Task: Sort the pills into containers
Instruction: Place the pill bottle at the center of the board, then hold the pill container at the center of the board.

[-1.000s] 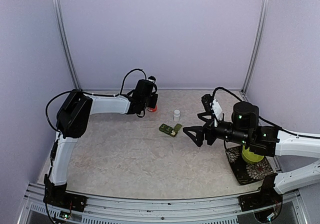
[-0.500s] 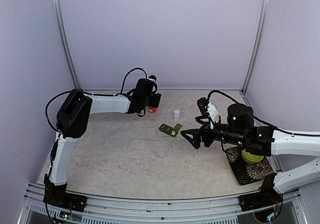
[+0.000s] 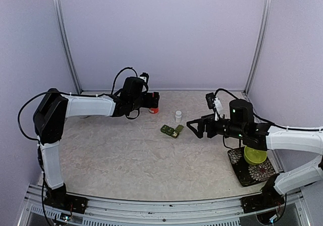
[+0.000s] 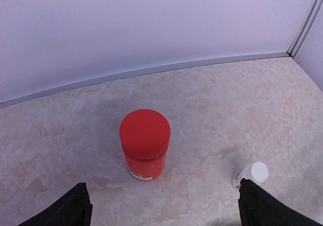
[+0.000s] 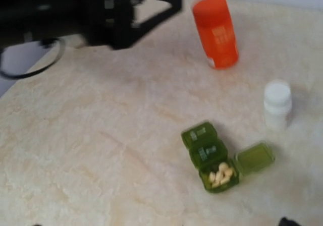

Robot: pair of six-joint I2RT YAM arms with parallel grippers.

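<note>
Pill box (image 5: 211, 155): near middle of table (image 3: 126, 155), close to right gripper (image 3: 194, 126), near small white bottle (image 5: 277, 104), well apart from red-orange bottle (image 4: 145, 144). Judged light, stiff thin plastic, slick on the marbled top. Likely to skid or tip if nudged at one end. Hinged lids probably the weak part. Best taken across the short sides of the body, at the two shut compartments, away from the flipped-out lid and the loose pills (image 5: 221, 174). Best kept level to avoid a spill. Pills themselves tiny, hard, prone to rolling.

Left gripper (image 4: 164, 198): released, fingers spread wide, nothing between, red-orange bottle standing free just ahead. Right gripper: also spread wide, empty, hovering near the box.

Counts: one pill box, three compartments, two shut, one open. Pale pills inside, roughly five or six, too small to count exactly. One red-orange bottle. One white bottle. One lime-green bowl (image 3: 255, 155) on one patterned mat (image 3: 242, 173).
</note>
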